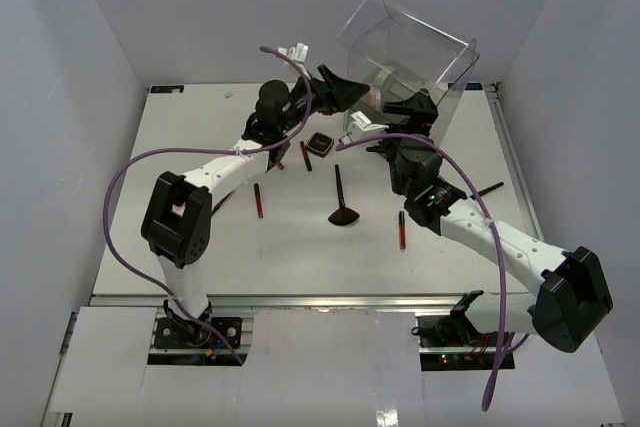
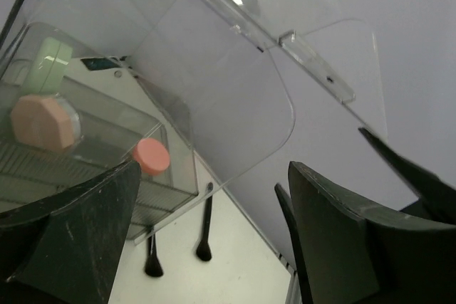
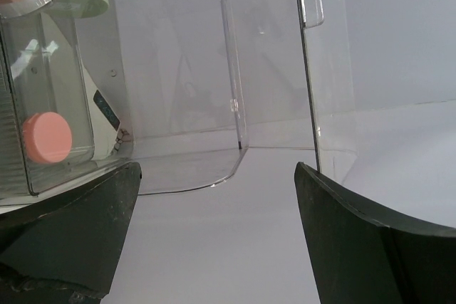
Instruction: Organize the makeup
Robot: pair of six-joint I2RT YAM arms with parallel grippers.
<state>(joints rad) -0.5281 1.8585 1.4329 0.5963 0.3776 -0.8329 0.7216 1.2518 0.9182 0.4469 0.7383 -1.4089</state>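
The left claw (image 2: 214,176) and right claw (image 3: 217,169) are hovering wide open and empty at the clear drawer box (image 1: 410,47), presumably the right to steady it while the left fetches makeup lying nearby.

The white table (image 1: 300,257) has the makeup spread over its middle part. A small square black compact (image 1: 320,144) lies toward the far side, with a dark-red pencil (image 1: 305,155) just left of it. Near the centre lies the fan brush (image 1: 341,197) — handle pointing far, fan head near. A second pencil (image 1: 258,200) lies alone to its left and a third pencil (image 1: 402,230) to its right, both running near to far. Toward the right edge a thin black brush (image 1: 488,190) lies slanted. In the left wrist view, one short brush (image 2: 205,222) and a neighbour brush (image 2: 152,254) lie side by side on the white surface beside the clear box (image 2: 214,105) — whether the box rests on the table, I cannot tell.
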